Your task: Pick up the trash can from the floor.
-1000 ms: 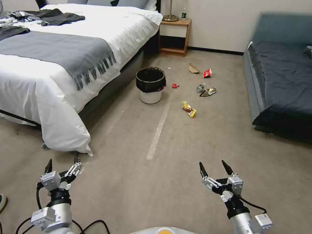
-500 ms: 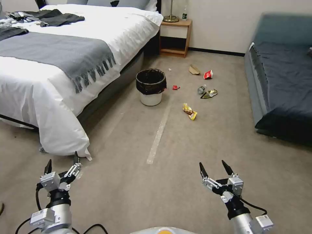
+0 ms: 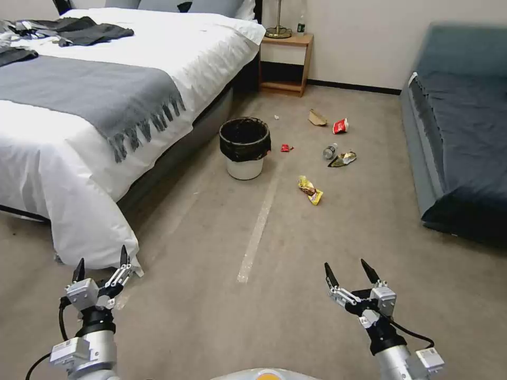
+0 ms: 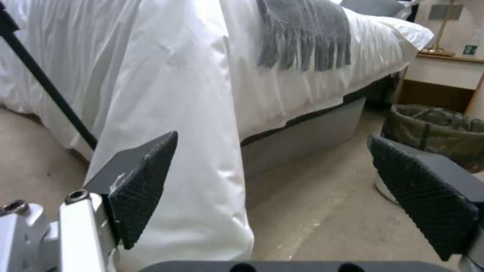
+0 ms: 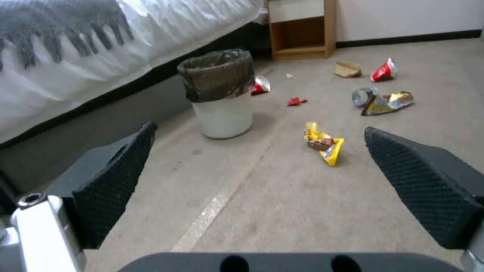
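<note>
We find the trash can (image 3: 245, 148) upright on the floor (image 3: 296, 274), just beside the bed (image 3: 79, 132), well ahead of both grippers. It is a small round bin of smooth white plastic; a crinkled black bag liner folds over its rim and hides the upper half of the wall. Its inside reads as dark and we cannot make out any contents. In the left wrist view one finger pad (image 4: 423, 196) cuts off its base.

The floor is low-pile beige-grey carpet with a pale, worn strip of tape (image 3: 259, 232) running along it toward the bin. Scattered to the right of the bin lie a crumpled yellow foil wrapper (image 3: 310, 190), a red-and-white paper cup (image 3: 340, 126) on its side, a flattened brown cardboard piece (image 3: 317, 117) and a small red scrap (image 3: 285, 148).

We note the left gripper (image 3: 101, 262) low near the hanging white bed sheet, fingers spread wide, holding nothing. The right gripper (image 3: 348, 273) hangs over bare carpet, equally wide open and empty. The pads are black with a knurled diamond texture
</note>
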Tool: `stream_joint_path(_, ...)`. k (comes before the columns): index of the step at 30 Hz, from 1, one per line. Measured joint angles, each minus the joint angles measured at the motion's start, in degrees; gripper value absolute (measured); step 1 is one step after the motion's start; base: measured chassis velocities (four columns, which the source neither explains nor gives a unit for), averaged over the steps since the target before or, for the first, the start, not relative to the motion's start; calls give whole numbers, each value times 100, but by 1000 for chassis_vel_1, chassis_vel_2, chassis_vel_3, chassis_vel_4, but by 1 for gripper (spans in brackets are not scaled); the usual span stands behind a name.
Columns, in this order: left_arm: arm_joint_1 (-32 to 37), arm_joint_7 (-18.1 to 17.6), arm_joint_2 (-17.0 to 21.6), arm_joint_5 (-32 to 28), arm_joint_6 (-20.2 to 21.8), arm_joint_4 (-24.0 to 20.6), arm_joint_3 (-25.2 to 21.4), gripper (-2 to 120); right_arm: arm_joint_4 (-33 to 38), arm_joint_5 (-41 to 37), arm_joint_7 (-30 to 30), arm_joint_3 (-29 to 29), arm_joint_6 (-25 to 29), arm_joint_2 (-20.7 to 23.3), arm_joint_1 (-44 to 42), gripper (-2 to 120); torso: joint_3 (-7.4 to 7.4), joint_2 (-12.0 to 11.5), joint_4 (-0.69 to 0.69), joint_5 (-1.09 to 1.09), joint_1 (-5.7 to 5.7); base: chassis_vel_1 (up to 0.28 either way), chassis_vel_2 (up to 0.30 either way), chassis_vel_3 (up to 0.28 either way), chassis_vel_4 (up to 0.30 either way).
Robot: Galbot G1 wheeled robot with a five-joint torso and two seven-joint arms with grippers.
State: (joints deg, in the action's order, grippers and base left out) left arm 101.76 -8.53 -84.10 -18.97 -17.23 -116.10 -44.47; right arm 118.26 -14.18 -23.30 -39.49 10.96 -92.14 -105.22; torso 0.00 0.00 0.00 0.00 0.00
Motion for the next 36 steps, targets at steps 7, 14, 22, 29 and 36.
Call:
stream_joint_path(7, -3, 19, 2, -6, 0, 9, 1, 93, 0, -10, -44, -21, 8, 0, 1, 100, 0, 0, 1, -1, 0, -94, 106, 96, -107)
stream_joint_path(14, -34, 30, 19, -45, -3, 37, 6, 93, -13, -13, -71, -39, 16, 0, 15, 100, 0, 0, 0, 0, 0, -108, 105, 91, -105)
stream_joint_path(22, -63, 39, 58, -98, -2, 55, 8, 93, -30, -12, -94, -44, 20, 0, 44, 100, 0, 0, 0, -1, 0, -130, 125, 126, -125)
stream_joint_path(29, -82, 53, 67, -117, -1, 78, 9, 93, -47, -5, -113, -49, 31, 0, 49, 100, 0, 0, 1, 0, 0, -127, 126, 130, -135)
stream_joint_path(36, -125, 56, 114, -152, 22, 87, 13, 93, -48, -3, -115, -62, 33, 1, 55, 100, 0, 0, 0, 1, 0, -152, 132, 143, -137)
